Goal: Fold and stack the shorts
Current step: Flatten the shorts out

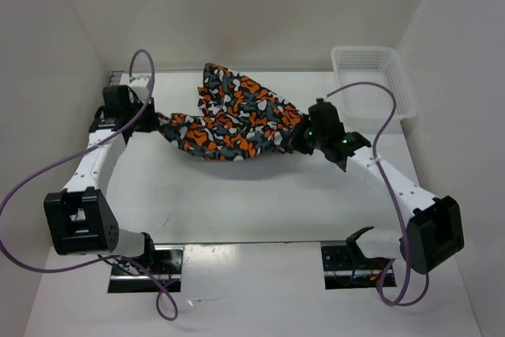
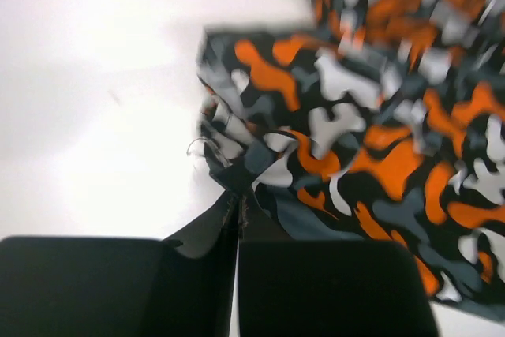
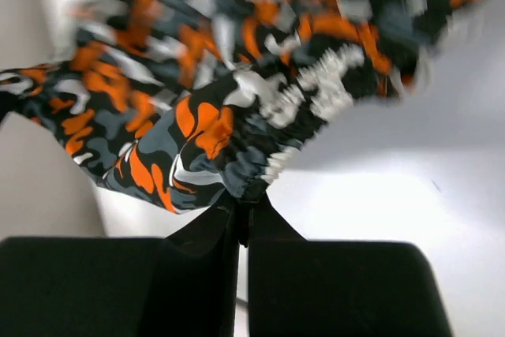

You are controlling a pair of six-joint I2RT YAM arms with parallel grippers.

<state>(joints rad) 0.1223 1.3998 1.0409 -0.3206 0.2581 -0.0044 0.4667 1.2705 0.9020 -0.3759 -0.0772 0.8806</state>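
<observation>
Left jaws: closed, pinching bunched corner of shorts point(image 1: 233, 120). Shorts: soft crumpled fabric, orange-white-grey-black blob print, gathered elastic waistband, slung sagging between both arms above smooth white desk point(image 1: 237, 203). Right jaws: closed on waistband edge. Far right: white plastic mesh basket point(image 1: 375, 76), rectangular, well apart from shorts.

No legible text, label, brand or number anywhere, neither on the shorts point(image 1: 233, 120) nor the basket point(image 1: 404, 88).
</observation>
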